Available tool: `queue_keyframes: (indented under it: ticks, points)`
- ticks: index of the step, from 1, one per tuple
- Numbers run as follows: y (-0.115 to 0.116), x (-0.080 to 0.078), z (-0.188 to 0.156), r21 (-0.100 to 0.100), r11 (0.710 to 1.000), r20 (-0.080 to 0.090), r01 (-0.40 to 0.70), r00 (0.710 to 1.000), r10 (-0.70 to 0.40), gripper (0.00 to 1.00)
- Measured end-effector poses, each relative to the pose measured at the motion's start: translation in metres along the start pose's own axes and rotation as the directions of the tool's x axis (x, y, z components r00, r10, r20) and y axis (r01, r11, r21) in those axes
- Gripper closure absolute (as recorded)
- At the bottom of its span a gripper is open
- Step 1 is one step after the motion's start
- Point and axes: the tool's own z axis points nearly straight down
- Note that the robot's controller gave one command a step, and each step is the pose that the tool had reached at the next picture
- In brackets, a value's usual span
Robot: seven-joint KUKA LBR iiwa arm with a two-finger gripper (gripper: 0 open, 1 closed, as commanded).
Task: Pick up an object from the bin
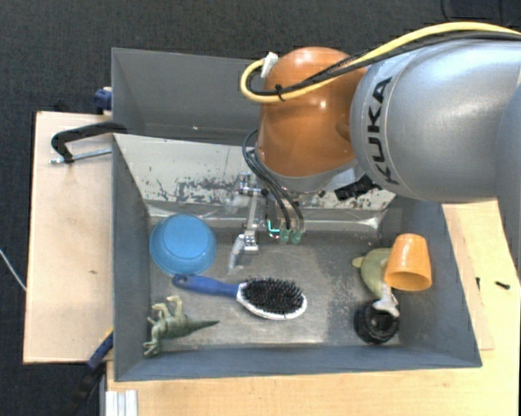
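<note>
While nothing sits between spread fingers, gripper [266,233] hangs empty near 12 o'clock of grey metal bin [126,266]. Nearest candidates: round blue plastic bowl [183,244] at its 9 o'clock, blue-handled black-bristled hairbrush [259,296] at 6. Grasp and lift not yet done.

Six loose things, in two groups.
Left: a blue bowl [183,244] above a blue-handled black hairbrush [273,298], with a green toy dinosaur [173,322] below. Right, well apart: an orange cup [409,263] overlapping a pale green thing [373,268], perhaps a toy, above a black round piece [377,324].
</note>
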Motion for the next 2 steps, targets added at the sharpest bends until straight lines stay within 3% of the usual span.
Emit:
queue_keyframes:
  ticks: [1, 2]
  points:
    - [-0.06, 0.044, 0.127, -0.003, 1.0, 0.015, 0.011, 1.0, -0.011, 0.0]
    - [-0.059, 0.045, 0.107, -0.005, 0.982, 0.012, -0.189, 0.982, 0.189, 0.0]
